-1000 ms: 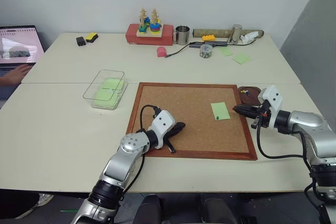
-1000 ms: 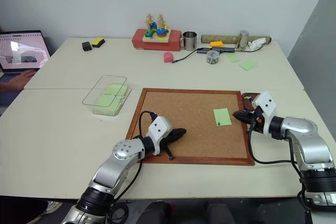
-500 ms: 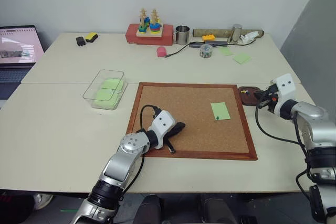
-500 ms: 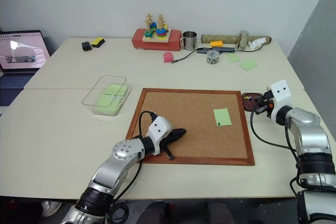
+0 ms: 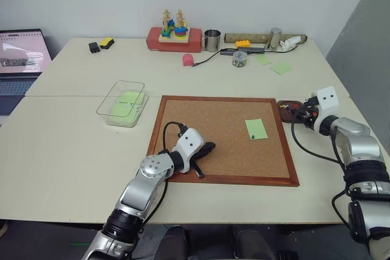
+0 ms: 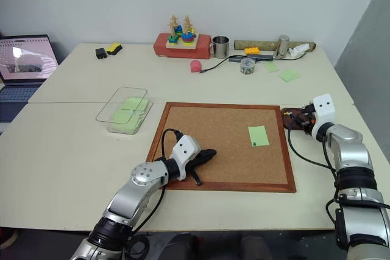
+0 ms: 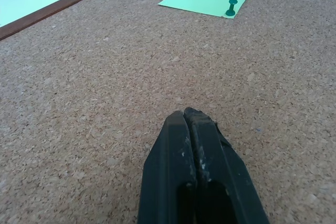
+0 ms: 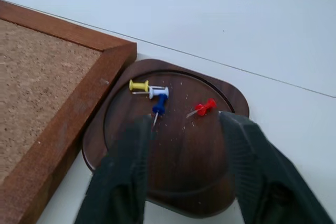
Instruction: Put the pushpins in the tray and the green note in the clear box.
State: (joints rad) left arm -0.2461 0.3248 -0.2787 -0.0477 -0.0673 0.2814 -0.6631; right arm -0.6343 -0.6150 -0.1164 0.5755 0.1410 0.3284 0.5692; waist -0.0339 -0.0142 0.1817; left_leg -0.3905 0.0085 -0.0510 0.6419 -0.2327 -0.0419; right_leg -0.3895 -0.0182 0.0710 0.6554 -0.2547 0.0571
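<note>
While the right gripper [image 8: 181, 129] hangs over the tray [image 8: 173, 177] with its fingers spread and empty, a red pushpin [image 8: 203, 108] lies in the tray beside yellow, white and blue ones. The left gripper [image 7: 193, 116] rests pinched together on the corkboard [image 5: 213, 126], where a green pin [image 7: 231, 7] holds the green note [image 5: 256, 128]. The clear box [image 5: 121, 103] stands apart.

Silver arms, white wrist blocks, black cables, black pincer [image 7: 197, 129] fingers
</note>
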